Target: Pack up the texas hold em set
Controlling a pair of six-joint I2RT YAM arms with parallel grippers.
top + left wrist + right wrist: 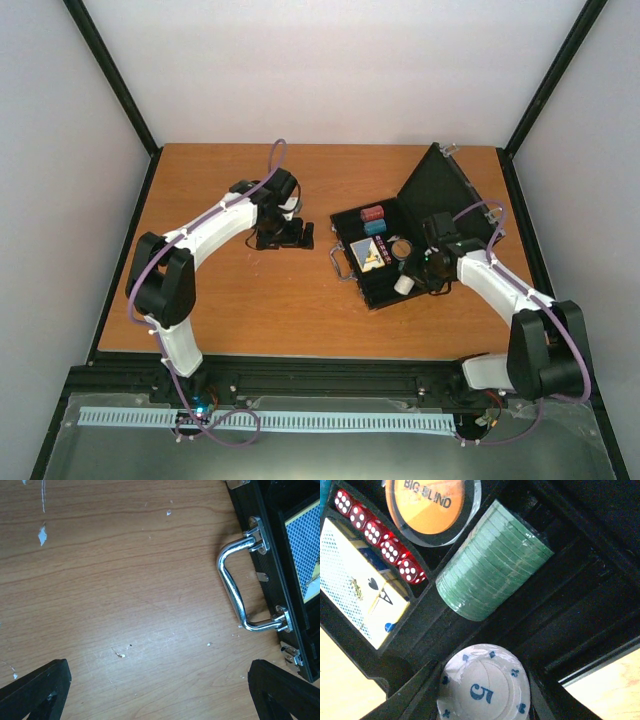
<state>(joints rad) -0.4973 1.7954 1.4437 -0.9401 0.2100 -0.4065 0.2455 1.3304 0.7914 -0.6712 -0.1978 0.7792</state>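
- White chip stack (482, 685), "5" face toward the lens, sits between the jaws of the right pincer (412, 278). Dark fingers touch both sides, so I read it as gripped, closed to stack width.
- Just ahead of that pincer, a green chip stack (492, 562) lies on its side in a slot of the open case (580, 595).
- Ahead and left of it are the orange "BIG BLIND" disc (427, 502), a row of red dice (380, 542) and the card deck (360, 600), all seated in the tray.
- The red stack (372, 213) and blue stack (375, 227) lie at the tray's far end, well ahead of the pincer.
- Handling, my guess: the chips are light and stiff, and a stack is discs held together by clear plastic wrap. Pinch it by its sides, and it will likely hold together.
- Left pincer (160, 690) is spread wide and holds nothing, low over bare table (110, 580).
- The chrome handle (235, 587) lies ahead of it, toward its right finger.
- The case looks rigid and the lid (440, 185) stands up. You should push the lid's free edge rather than grab the slippery handle.
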